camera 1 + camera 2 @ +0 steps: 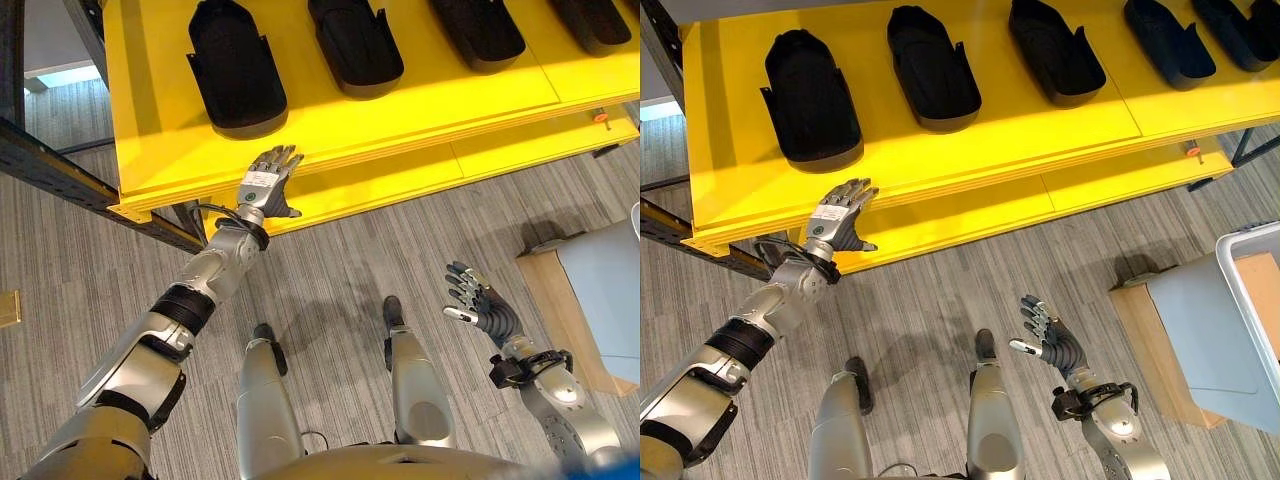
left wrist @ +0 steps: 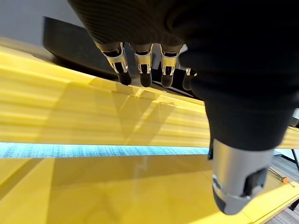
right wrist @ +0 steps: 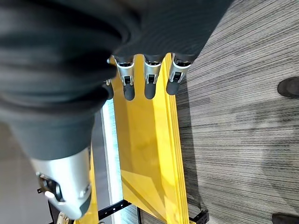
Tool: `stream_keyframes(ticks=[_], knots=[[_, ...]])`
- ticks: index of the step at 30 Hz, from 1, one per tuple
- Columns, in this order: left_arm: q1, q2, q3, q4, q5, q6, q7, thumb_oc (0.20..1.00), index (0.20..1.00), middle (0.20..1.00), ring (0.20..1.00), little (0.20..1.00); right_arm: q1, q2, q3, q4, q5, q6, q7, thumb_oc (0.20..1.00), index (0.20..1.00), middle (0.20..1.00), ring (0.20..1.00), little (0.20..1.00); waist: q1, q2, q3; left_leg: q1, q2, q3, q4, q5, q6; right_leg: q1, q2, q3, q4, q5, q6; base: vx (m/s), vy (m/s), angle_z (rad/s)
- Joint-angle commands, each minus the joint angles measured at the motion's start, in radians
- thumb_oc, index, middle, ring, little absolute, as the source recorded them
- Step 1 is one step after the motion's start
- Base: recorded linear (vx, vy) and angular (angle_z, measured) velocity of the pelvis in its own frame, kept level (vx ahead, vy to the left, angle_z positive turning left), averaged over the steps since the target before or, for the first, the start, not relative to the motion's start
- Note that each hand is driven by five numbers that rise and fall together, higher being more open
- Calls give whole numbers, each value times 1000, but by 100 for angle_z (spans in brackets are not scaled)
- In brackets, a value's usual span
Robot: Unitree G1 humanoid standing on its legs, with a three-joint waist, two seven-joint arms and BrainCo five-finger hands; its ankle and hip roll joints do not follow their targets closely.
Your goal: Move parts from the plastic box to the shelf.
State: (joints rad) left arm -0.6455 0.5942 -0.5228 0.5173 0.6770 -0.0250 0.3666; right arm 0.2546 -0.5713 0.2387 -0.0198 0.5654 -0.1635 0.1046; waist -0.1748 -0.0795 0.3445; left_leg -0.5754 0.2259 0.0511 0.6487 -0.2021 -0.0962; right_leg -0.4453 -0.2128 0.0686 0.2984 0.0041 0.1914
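Several black moulded parts lie in a row on the top board of the yellow shelf; the leftmost part is nearest my left hand. My left hand is raised to the shelf's front edge just below that part, fingers straight and holding nothing. My right hand hangs low over the floor to the right, palm inward, fingers relaxed and empty. The grey plastic box stands at the far right on a wooden stand; its inside is partly in sight.
A lower yellow board juts out beneath the top one, with a small orange-tipped tool on it. A dark metal rack beam runs along the left. Grey striped carpet lies between shelf and box.
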Motion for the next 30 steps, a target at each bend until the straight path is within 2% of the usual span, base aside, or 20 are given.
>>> stream_keyframes(ticks=[1, 30], knots=[[-33, -20, -9, 49, -24, 5, 35, 1000, 1000, 1000, 1000, 1000, 26, -92, -37, -57, 19, -56, 6, 1000, 1000, 1000, 1000, 1000, 0, 15, -34, -15, -19, -14, -155, 140, 7, -33, 14, -34, 160, -107, -60, 0, 0, 0], [-140, 7, -23, 266, -111, 26, 58, 1000, 1000, 1000, 1000, 1000, 30, -124, -24, -63, 32, -61, 28, 1000, 1000, 1000, 1000, 1000, -10, -8, -32, -41, -19, -17, -122, 130, 10, -52, 9, -24, 171, -103, -54, 1, 2, 0]])
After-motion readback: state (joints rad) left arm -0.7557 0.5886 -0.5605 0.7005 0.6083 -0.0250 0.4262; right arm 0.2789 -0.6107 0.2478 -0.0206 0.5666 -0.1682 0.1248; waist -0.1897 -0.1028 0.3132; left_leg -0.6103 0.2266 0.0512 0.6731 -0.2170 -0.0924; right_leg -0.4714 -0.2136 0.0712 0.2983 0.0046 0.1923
